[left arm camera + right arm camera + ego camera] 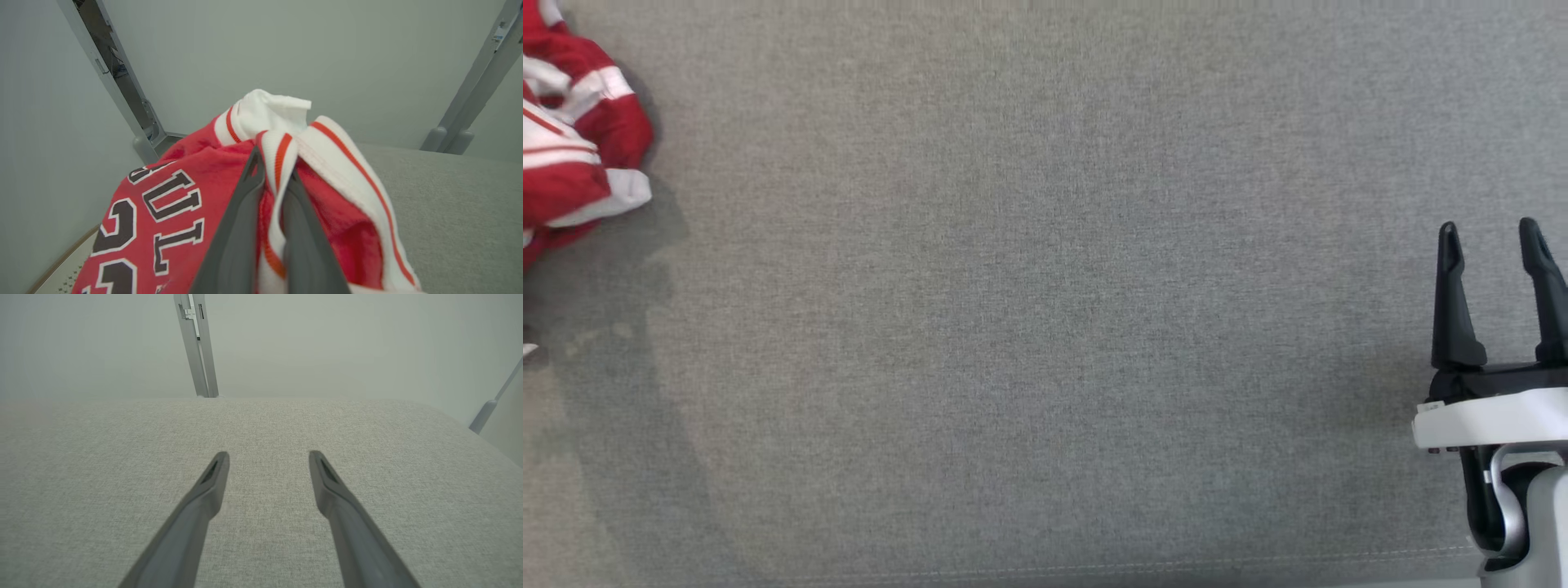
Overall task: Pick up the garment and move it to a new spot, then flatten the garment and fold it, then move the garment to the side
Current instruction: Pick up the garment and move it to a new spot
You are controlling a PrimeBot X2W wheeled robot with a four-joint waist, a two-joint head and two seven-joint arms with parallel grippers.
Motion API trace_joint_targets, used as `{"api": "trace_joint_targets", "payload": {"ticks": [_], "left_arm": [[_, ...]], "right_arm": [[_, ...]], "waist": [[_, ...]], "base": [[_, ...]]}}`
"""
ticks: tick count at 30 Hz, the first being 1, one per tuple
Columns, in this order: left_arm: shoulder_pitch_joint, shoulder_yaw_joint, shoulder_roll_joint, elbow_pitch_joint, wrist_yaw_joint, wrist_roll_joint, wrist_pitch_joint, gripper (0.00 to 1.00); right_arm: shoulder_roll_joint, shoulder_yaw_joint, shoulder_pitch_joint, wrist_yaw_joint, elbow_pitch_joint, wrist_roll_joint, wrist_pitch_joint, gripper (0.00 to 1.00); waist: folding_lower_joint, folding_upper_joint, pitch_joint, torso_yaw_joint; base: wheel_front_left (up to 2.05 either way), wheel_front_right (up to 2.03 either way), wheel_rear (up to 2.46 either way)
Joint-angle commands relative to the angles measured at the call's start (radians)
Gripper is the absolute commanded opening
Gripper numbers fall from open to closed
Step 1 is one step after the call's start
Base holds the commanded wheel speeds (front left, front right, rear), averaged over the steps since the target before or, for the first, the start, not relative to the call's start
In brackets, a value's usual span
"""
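The garment is a crumpled red jersey with white and red trim, bunched at the far left edge of the grey fabric surface in the head view. Seen from the left wrist, the garment shows dark letters outlined in white. My left gripper is shut on a white and orange trimmed fold of it, pinched between the two fingers. My right gripper stands open at the lower right, fingers pointing up. Nothing lies between the spread fingers of my right gripper.
Grey metal frame posts stand behind the surface against a pale wall, with another post beyond the far edge. A seam runs along the front edge of the surface.
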Motion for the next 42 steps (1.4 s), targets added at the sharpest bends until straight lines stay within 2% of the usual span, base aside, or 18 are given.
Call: {"api": "trace_joint_targets", "payload": {"ticks": [1,5,11,16,22,26,34,38,42], "left_arm": [[-0.017,0.001,0.02,-0.022,0.008,0.01,-0.017,0.0],[-0.036,-0.012,0.031,-0.105,0.025,0.035,-0.029,0.0],[-0.057,-0.04,0.047,-0.297,0.052,0.067,0.009,0.0],[-0.078,-0.073,0.056,-0.472,0.053,0.077,0.079,0.0],[-0.141,-0.159,0.019,-0.612,0.049,0.102,0.163,0.0],[-0.202,-0.234,-0.031,-0.639,0.037,0.109,0.199,0.0],[-0.319,-0.407,-0.161,-0.592,0.007,0.115,0.225,0.0],[-0.344,-0.467,-0.222,-0.552,-0.001,0.096,0.212,0.0],[-0.304,-0.508,-0.258,-0.494,-0.006,0.08,0.184,0.0]], "right_arm": [[0.005,0.004,0.009,-0.001,0.013,0.005,-0.012,1.0],[0.013,0.009,0.016,-0.001,0.047,0.012,-0.029,1.0],[0.029,0.019,0.021,-0.001,0.099,0.03,-0.056,1.0],[0.037,0.03,0.023,-0.001,0.134,0.043,-0.077,1.0],[0.042,0.038,0.007,-0.001,0.168,0.057,-0.094,1.0],[0.043,0.05,0.0,-0.001,0.191,0.077,-0.099,1.0],[0.044,0.063,-0.012,-0.001,0.217,0.119,-0.103,1.0],[0.044,0.072,-0.005,-0.001,0.215,0.132,-0.103,1.0],[0.044,0.07,0.005,-0.001,0.21,0.139,-0.103,1.0]], "waist": [[-0.0001,0.0,-0.06,-0.004],[-0.0001,0.0,-0.109,-0.012],[-0.0001,0.0,-0.166,-0.048],[-0.0001,0.0,-0.193,-0.107],[-0.0001,0.0,-0.198,-0.191],[-0.0001,0.0,-0.201,-0.253],[-0.0001,0.0,-0.206,-0.374],[-0.0001,0.0,-0.203,-0.415],[-0.0001,0.0,-0.201,-0.428]], "base": [[0.0,0.0,0.0],[0.0,0.0,0.0],[0.0,0.0,0.0],[0.0,0.0,0.0],[0.0,0.0,0.0],[0.0,0.0,0.0],[0.0,0.0,0.0],[0.0,0.0,0.0],[0.0,0.0,0.0]]}}
